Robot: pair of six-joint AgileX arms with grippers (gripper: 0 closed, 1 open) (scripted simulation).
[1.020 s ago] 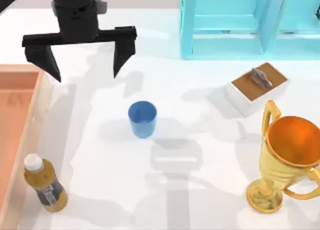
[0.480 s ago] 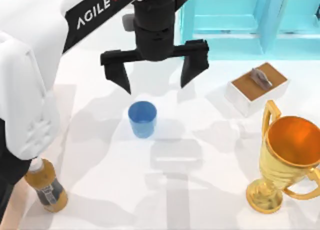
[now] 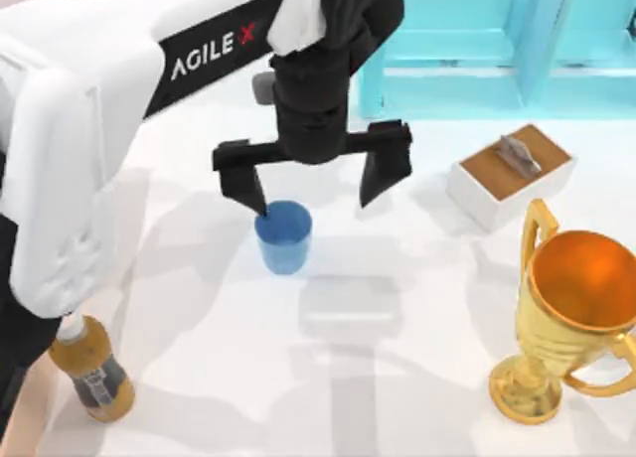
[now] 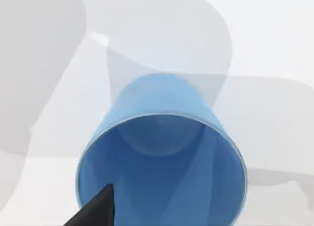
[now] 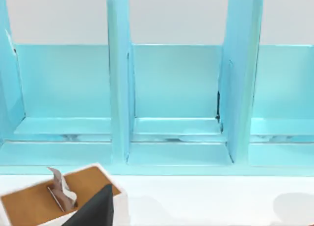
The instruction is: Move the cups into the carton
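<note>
A plain blue cup (image 3: 283,236) stands upright near the middle of the white table. My left gripper (image 3: 313,179) hangs open just above and behind it. One black finger (image 3: 243,184) overlaps the cup's rim and the other finger (image 3: 383,169) stands well off to the cup's right. In the left wrist view the blue cup (image 4: 162,157) is close below, with one dark fingertip (image 4: 95,211) at its rim. The carton is hidden behind my left arm. My right gripper (image 5: 97,212) is parked facing the teal shelf.
An amber bottle with a white cap (image 3: 89,373) stands at the front left. A gold trophy (image 3: 576,308) stands at the front right, with a white box with a brown top (image 3: 512,174) behind it. A teal shelf (image 3: 467,50) lines the back edge.
My left gripper swung right from the table's left side to the blue cup, then dropped lower until one finger reached the rim. The cup has not moved.
</note>
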